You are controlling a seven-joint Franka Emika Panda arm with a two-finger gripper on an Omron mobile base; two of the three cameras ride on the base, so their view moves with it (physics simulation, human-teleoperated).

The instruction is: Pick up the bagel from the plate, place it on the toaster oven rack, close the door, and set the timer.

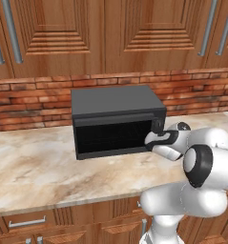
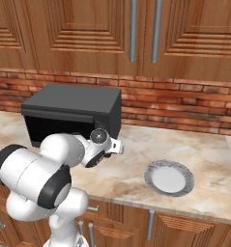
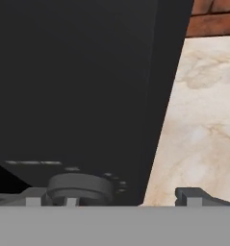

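Note:
The black toaster oven (image 1: 116,102) stands on the counter against the brick wall. Its door (image 1: 113,136) is upright against the oven front, and the dark glass hides the toaster oven rack and the bagel. The white plate (image 2: 169,177) with the grey rim lies bare on the counter to the oven's right. My gripper (image 1: 157,127) is at the oven's right front corner, by the control strip. In the hand view the gripper (image 3: 114,196) is open, and a round grey knob (image 3: 80,186) on the oven face sits between the fingertips, close to the left one (image 3: 33,198).
The marble counter (image 1: 34,167) stretches left and in front of the oven, and its front edge is close to my base. Wooden cabinets hang above the brick backsplash (image 2: 184,103). Drawers with metal handles (image 1: 27,222) sit below.

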